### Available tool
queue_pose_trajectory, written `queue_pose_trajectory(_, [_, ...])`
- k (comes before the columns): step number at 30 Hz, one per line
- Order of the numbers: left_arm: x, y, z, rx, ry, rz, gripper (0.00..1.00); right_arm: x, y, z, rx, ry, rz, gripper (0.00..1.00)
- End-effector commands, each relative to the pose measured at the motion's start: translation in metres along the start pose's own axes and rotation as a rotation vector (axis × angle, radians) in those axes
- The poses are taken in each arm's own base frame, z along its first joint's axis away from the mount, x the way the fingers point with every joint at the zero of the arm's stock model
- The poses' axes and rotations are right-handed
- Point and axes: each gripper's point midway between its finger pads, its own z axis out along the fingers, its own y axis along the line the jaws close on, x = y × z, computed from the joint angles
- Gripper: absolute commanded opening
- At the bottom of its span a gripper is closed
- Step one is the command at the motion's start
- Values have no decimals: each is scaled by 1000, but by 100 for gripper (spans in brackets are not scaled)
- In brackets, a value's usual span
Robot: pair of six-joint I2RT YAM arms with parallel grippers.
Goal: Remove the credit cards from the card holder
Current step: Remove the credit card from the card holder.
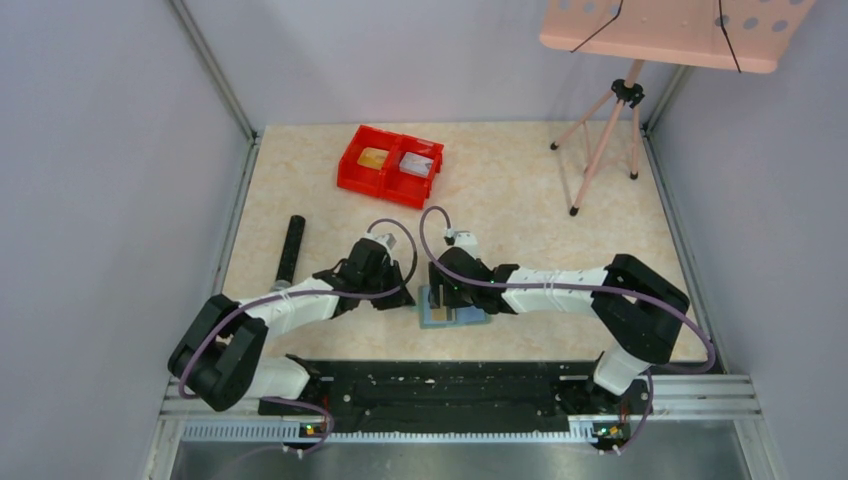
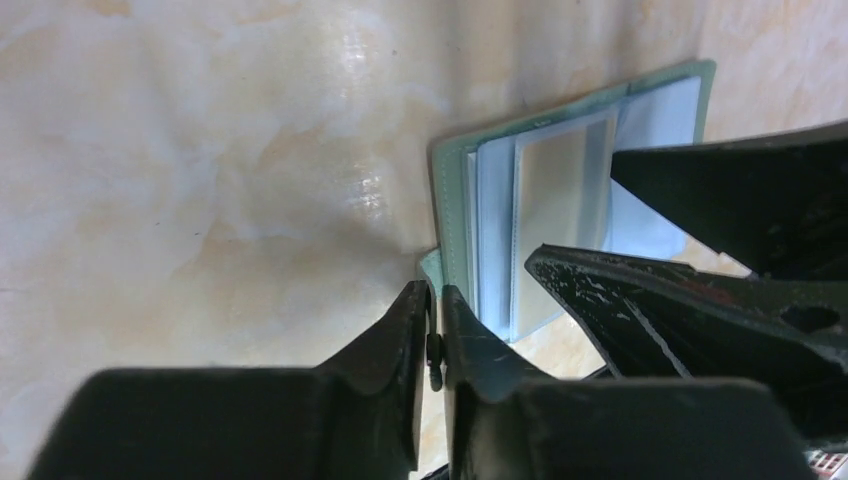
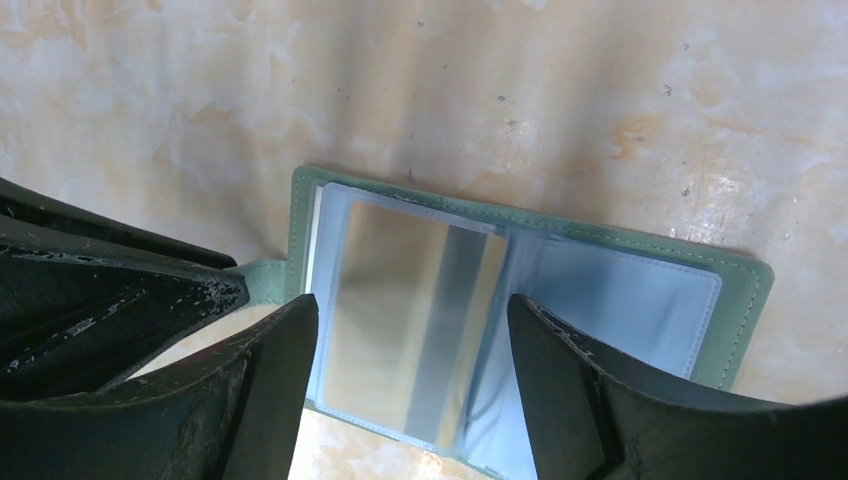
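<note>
The sage-green card holder (image 1: 468, 318) lies open on the table near the front edge. In the right wrist view its green rim (image 3: 742, 290) frames pale blue-grey pockets. A gold-yellow credit card with a dark stripe (image 3: 400, 310) sits inside the left clear pocket, and it also shows in the left wrist view (image 2: 560, 200). My right gripper (image 3: 412, 335) is open, its fingers either side of that card, close above it. My left gripper (image 2: 434, 297) is shut on the card holder's small edge tab (image 2: 431, 266) at the holder's left side.
A red double bin (image 1: 348, 170) stands at the back with a gold card (image 1: 373, 158) in one compartment and a pale card (image 1: 416, 163) in the other. A black cylinder (image 1: 290, 250) lies at the left. A pink tripod stand (image 1: 605, 130) is at the back right.
</note>
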Motion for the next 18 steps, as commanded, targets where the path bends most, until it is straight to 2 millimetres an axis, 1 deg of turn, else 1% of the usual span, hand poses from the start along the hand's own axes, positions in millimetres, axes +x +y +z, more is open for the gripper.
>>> queue_pose_trajectory(1, [-4,-22,-3,111,-13,10,8,8,-6,5,53,15,-7,71])
queue_pose_trajectory(3, [-3,-25,-6,124,-10,5,0,8,-5,5,54,13,-9,72])
queue_pose_trajectory(8, [-2,-36,-15,175,-12,-19,0,10,-4,4,50,13,-11,73])
queue_pose_trajectory(9, [-3,-38,-18,185,-16,-21,0,10,-3,3,48,13,-13,74])
queue_pose_trajectory(10, [-8,-45,-20,211,-37,-14,0,10,-3,3,47,11,-14,74])
queue_pose_trajectory(13, [-11,-52,-27,245,-52,-14,0,11,-5,2,57,8,-15,74])
queue_pose_trajectory(18, [-14,-55,-32,250,-65,-11,0,13,-10,1,71,4,-13,69])
